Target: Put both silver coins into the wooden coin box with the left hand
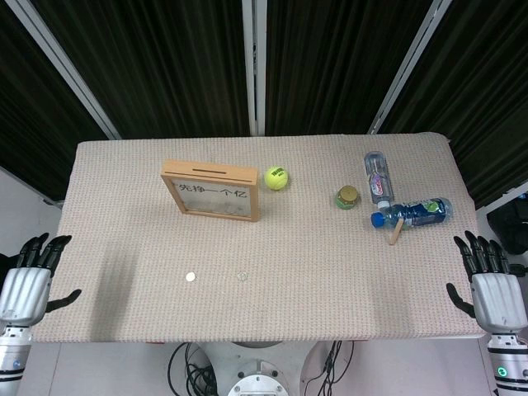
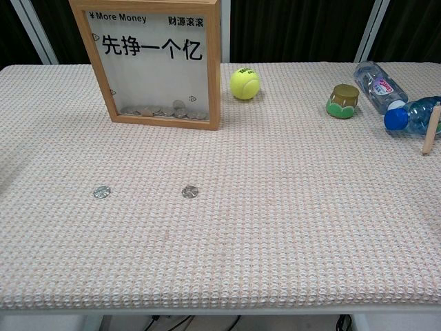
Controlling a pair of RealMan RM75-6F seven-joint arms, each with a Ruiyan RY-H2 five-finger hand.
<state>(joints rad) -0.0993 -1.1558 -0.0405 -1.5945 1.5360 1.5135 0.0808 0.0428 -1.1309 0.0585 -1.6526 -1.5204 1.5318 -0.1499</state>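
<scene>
Two silver coins lie flat on the woven table cover, the left coin [image 1: 190, 277] [image 2: 102, 192] and the right coin [image 1: 242, 276] [image 2: 190, 192]. Behind them stands the wooden coin box [image 1: 212, 190] [image 2: 157, 62] with a clear front, Chinese lettering and several coins at its bottom. My left hand [image 1: 27, 278] hangs off the table's left edge, fingers spread, holding nothing. My right hand [image 1: 493, 285] is off the right edge, fingers apart and empty. Neither hand shows in the chest view.
A yellow tennis ball [image 1: 276, 177] [image 2: 244, 83] sits right of the box. Further right are a small green-and-gold jar [image 1: 347, 197] [image 2: 343, 101], two plastic bottles [image 1: 378, 176] [image 1: 411, 214] and a wooden stick [image 1: 398, 229] [image 2: 432, 129].
</scene>
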